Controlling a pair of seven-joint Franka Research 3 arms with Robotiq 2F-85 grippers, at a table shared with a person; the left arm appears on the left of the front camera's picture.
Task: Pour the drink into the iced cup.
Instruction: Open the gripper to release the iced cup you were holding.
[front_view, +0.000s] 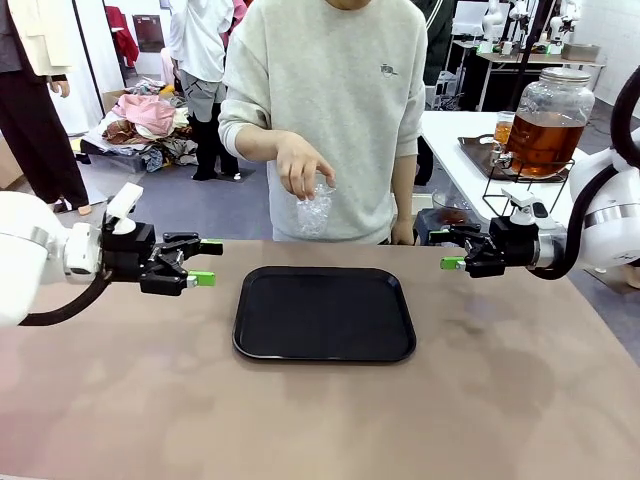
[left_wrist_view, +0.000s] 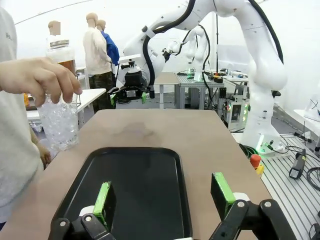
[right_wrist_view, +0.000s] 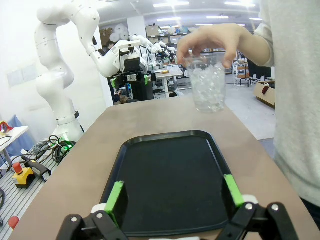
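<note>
Task at outset: person's hand (front_view: 303, 162) holds the iced cup (front_view: 314, 212) above the counter (front_view: 520, 380); nothing poured; left gripper (front_view: 204, 262) and right gripper (front_view: 447, 249) jaws spread, empty.

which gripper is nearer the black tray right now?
Left. The left gripper, open, hovers just off the black tray's left edge. The right gripper, also open, hovers a bit farther out past the tray's right far corner. Neither touches it.
</note>
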